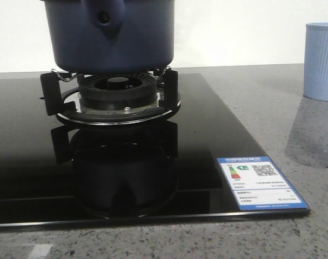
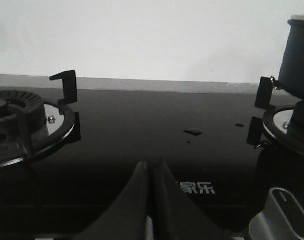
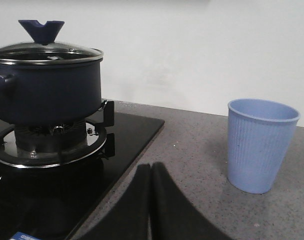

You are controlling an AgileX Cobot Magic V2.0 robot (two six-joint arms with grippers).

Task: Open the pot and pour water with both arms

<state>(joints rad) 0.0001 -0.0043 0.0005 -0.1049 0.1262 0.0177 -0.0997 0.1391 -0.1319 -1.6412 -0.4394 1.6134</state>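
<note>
The dark navy pot [image 1: 112,38] stands on the burner [image 1: 118,97] of the black glass stove; its handle stub faces the front camera. In the right wrist view the pot [image 3: 46,90] carries a glass lid [image 3: 46,52] with a blue knob [image 3: 40,31]. A pale blue ribbed cup [image 3: 261,145] stands on the grey counter, also in the front view [image 1: 321,60]. My left gripper [image 2: 152,167] is shut and empty above the stove glass, left of the pot [image 2: 297,57]. My right gripper [image 3: 150,170] is shut and empty over the counter, between stove edge and cup.
A second burner [image 2: 21,125] sits on the left half of the stove. Small water drops [image 2: 193,132] lie on the glass. A stove knob [image 2: 284,217] shows near the left gripper. An energy label [image 1: 260,183] is stuck at the stove's front right corner.
</note>
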